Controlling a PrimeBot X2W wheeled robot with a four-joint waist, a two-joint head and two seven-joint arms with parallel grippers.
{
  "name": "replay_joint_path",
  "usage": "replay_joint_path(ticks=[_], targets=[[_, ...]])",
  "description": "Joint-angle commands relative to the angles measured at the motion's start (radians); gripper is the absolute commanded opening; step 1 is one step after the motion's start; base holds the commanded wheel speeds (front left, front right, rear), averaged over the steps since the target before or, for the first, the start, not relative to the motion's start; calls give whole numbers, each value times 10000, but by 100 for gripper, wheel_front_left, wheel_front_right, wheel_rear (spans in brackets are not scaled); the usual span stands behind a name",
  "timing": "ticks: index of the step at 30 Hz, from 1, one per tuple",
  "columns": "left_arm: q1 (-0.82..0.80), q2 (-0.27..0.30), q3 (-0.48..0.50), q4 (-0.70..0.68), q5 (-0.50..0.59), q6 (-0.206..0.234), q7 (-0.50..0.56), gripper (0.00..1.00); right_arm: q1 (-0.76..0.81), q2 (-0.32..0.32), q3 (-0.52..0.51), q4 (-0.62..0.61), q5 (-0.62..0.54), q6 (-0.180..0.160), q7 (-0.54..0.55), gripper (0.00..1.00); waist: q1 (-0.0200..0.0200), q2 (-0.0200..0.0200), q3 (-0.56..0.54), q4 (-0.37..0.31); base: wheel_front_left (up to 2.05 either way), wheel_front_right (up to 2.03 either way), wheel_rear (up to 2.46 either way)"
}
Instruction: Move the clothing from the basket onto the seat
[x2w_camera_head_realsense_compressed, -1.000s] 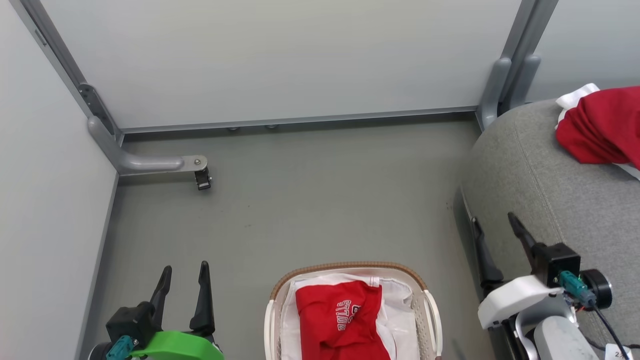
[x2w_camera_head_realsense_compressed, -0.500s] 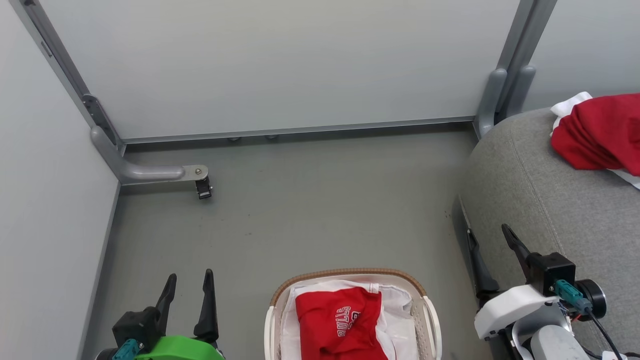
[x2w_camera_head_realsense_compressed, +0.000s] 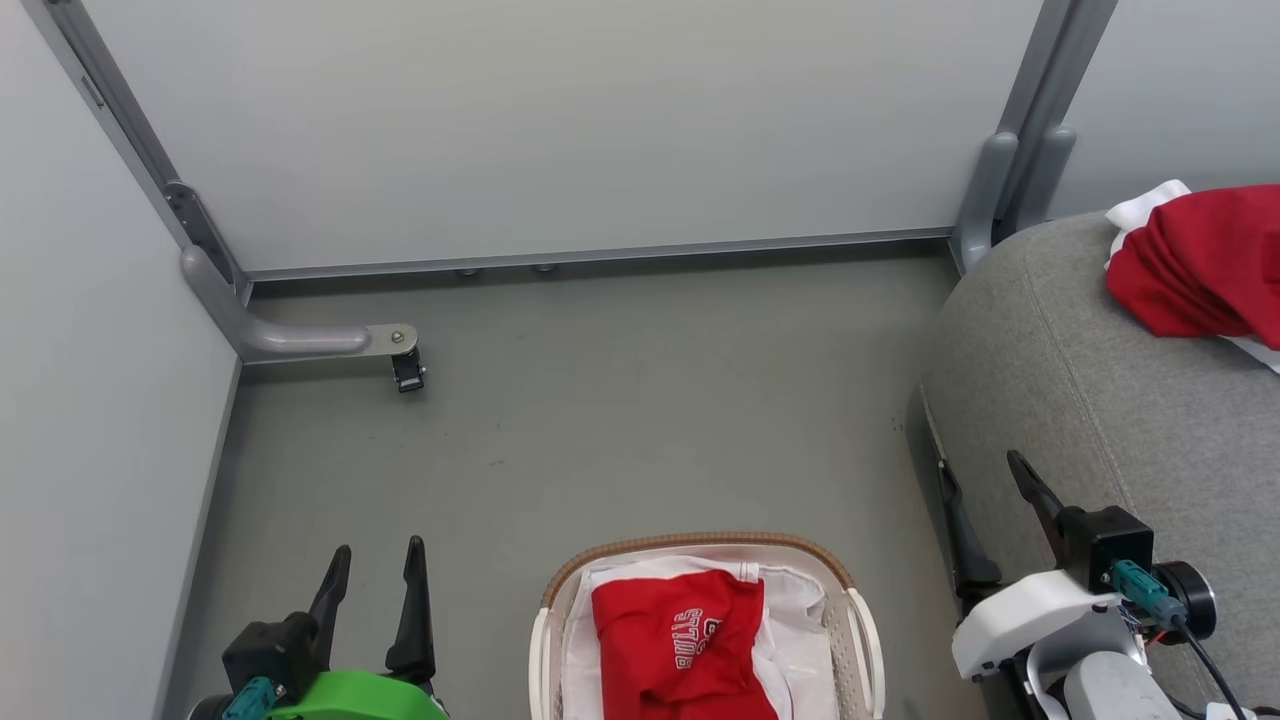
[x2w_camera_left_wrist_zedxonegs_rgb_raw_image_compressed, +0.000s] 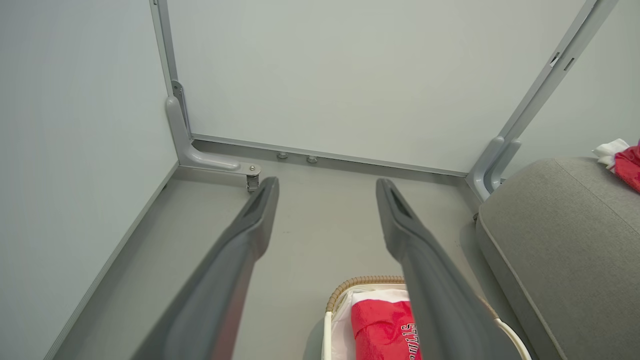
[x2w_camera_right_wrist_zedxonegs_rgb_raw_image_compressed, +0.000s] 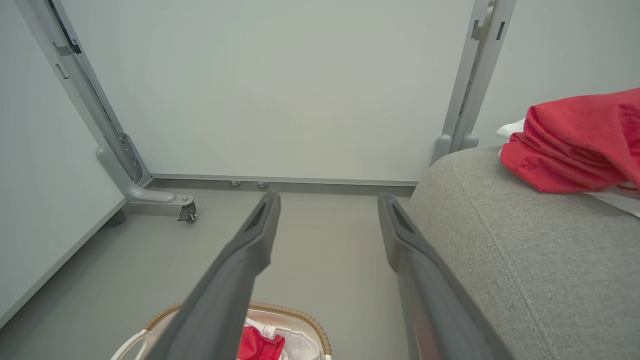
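The left end effector sits low at the lower left of the head view on a green wrist housing. Its two dark fingers point up the picture over the grey floor. Its jaws are spread wide and released. In the left wrist view they frame bare floor and grasp nothing.

The right end effector rises at the lower right on a white housing, leaning slightly leftward. Its fingers are likewise parted and empty. It stands just beside the front corner of the seat; whether it touches the upholstery cannot be told.

The lettered red garment lies crumpled in the basket on a white glossy sheet. Its white outlined letters are turned sideways. The basket is cream with perforated sides and a brown woven-look rim. It stands on the floor at the bottom middle, between the two end effectors and apart from both, with its far rim about level with the left fingertips.

A bunched red garment, with white fabric showing beneath it, rests on top of the grey seat at the far right. It is well beyond the right end effector's fingertips. In the right wrist view it lies up and to the right of the open jaws.
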Motion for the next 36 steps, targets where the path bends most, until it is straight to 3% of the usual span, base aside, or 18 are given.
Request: replay_joint_path(ticks=[1,9,16,26,36], targets=[[56,13,16,-64,31,-23,-5,100,8,-46,-30,8,-73,-14,-25,100,0,114,49,-2,0,0,0],[-326,13,-15,-120,69,-31,-5,100,-292,-46,-144,-106,-184,-14,-25,100,0,114,479,-1,0,0,0],[-1162,12,-895,213,-124,-104,-5,100,-709,-44,-487,-248,-457,-14,-25,100,0,114,1319,28,0,0,0],[-3739,18,-3345,1936,-218,-197,-3,100,-1567,-44,-1432,-722,-1026,-14,-25,100,0,114,3185,66,0,0,0],[-5711,32,-6284,4547,-455,-211,417,100,-2538,-42,-1763,-1274,-746,-14,-25,100,0,114,5031,-448,0,0,0]])
